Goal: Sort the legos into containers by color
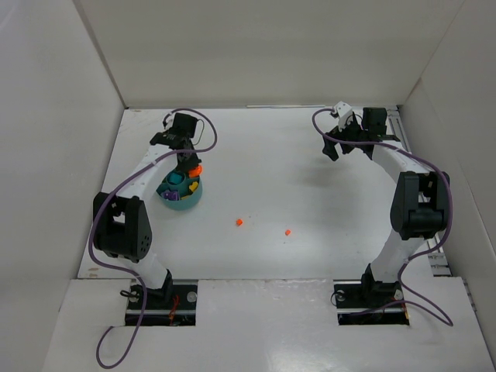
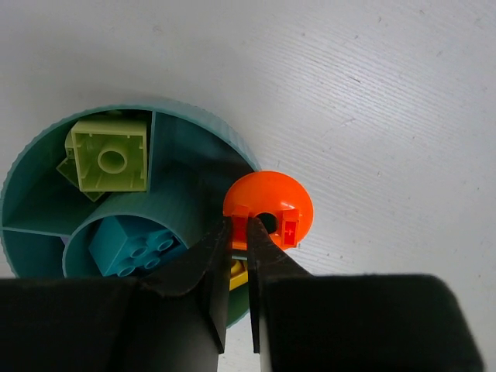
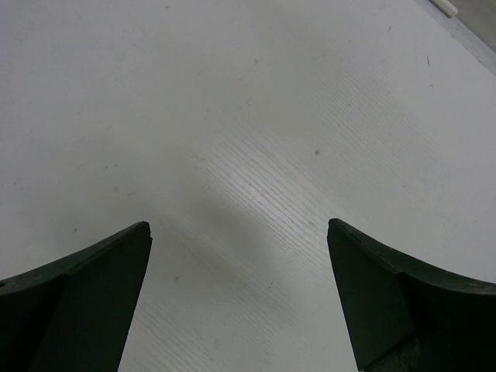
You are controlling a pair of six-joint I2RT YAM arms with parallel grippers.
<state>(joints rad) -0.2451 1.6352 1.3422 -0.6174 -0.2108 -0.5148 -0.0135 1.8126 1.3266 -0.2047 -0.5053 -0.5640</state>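
Clamps the orange round lego (image 2: 263,194) in the left gripper (image 2: 239,232), jaws drawn nearly together on the thin wall beside its central hole, probably because the smooth dome offers no flat sides to pinch. Holds it at the edge of the teal dish (image 2: 194,118), partly over the rim and partly over the table (image 2: 372,93); cannot tell whether resting on the rim or hovering just above it. Looks like the carrying step close to its end, with release into a wedge not yet made. Shows sorting already under way inside: a lime green block (image 2: 112,159) with more lime beneath it in one wedge, a teal block (image 2: 136,248) in the central cup (image 2: 167,205), a yellow piece (image 2: 239,273) half hidden under the gripper. Calls, as a judgement, for a small shift inward before opening, since half the dome overhangs the outside and could tumble onto the table or drop in with the yellow. Holds the right gripper (image 3: 239,229) spread wide with only table surface between its fingers, well apart from the dish, likely parked there so as not to cross the working arm. Leaves a loose orange lego (image 1: 239,222) and a second orange lego (image 1: 287,232) out on the table between the arms, well apart from the dish, so orange not yet finished.
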